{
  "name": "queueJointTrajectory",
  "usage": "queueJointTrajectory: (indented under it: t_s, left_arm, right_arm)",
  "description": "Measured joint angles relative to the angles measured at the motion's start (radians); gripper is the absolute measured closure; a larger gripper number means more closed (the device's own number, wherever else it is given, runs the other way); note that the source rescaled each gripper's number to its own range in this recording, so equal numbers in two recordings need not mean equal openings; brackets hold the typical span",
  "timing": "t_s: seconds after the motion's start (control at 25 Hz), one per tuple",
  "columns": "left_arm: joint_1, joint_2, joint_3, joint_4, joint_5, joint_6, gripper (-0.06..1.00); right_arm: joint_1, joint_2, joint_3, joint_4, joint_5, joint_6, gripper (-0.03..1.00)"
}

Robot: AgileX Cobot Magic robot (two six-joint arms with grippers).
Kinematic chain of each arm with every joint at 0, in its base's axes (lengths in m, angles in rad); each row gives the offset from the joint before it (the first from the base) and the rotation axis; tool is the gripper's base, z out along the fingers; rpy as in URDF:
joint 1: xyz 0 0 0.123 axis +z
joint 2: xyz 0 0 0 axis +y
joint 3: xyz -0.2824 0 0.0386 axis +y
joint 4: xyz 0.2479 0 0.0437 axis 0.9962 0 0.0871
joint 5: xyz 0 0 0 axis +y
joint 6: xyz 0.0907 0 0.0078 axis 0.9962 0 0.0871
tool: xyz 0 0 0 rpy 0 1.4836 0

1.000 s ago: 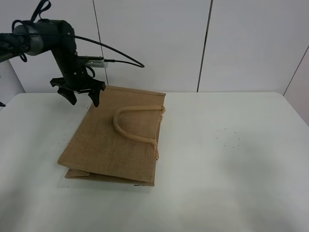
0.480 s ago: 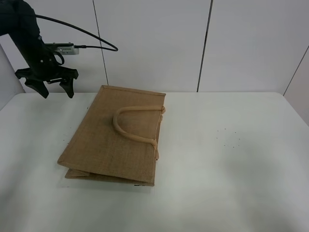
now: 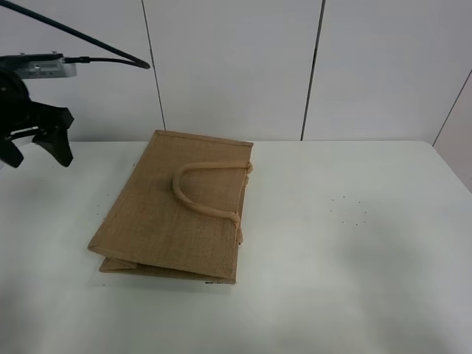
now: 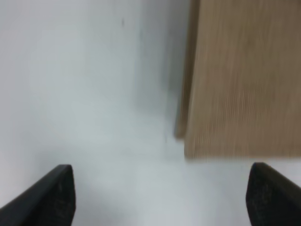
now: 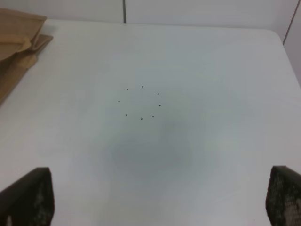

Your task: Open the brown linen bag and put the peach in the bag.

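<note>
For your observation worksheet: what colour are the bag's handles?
Light beige, paler than the tan-brown bag; the handle shows best in the exterior high view.

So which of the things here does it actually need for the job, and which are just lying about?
Needed:
- bag, lying flat and closed on the table
- left claw, open, off the bag's far left
- right claw, open over bare table
- peach: not in view

Lying about:
- table
- ring of small dots on the table
</note>
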Motion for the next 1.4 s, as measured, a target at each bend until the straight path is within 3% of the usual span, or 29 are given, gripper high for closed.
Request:
queueJointTrajectory:
  t_s: [0.36, 0.72, 1.2, 1.4]
  left_arm:
    - [0.0, -0.497, 0.433, -0.001, -0.002, 0.004, -0.06]
    - [0.0, -0.969, 0.828, 0.001, -0.098, 0.037, -0.06]
    - [0.0, -1.448, 0.858, 0.002, -0.113, 0.038, -0.06]
    - [0.0, -1.538, 0.858, 0.002, -0.113, 0.038, -0.06]
  right_arm:
    - [0.0, 0.0, 0.0, 0.0, 0.0, 0.0, -0.03]
    - [0.0, 0.0, 0.0, 0.0, 0.0, 0.0, -0.03]
    - [0.0, 0.0, 0.0, 0.0, 0.0, 0.0, -0.03]
    - [0.0, 0.0, 0.0, 0.0, 0.0, 0.0, -0.03]
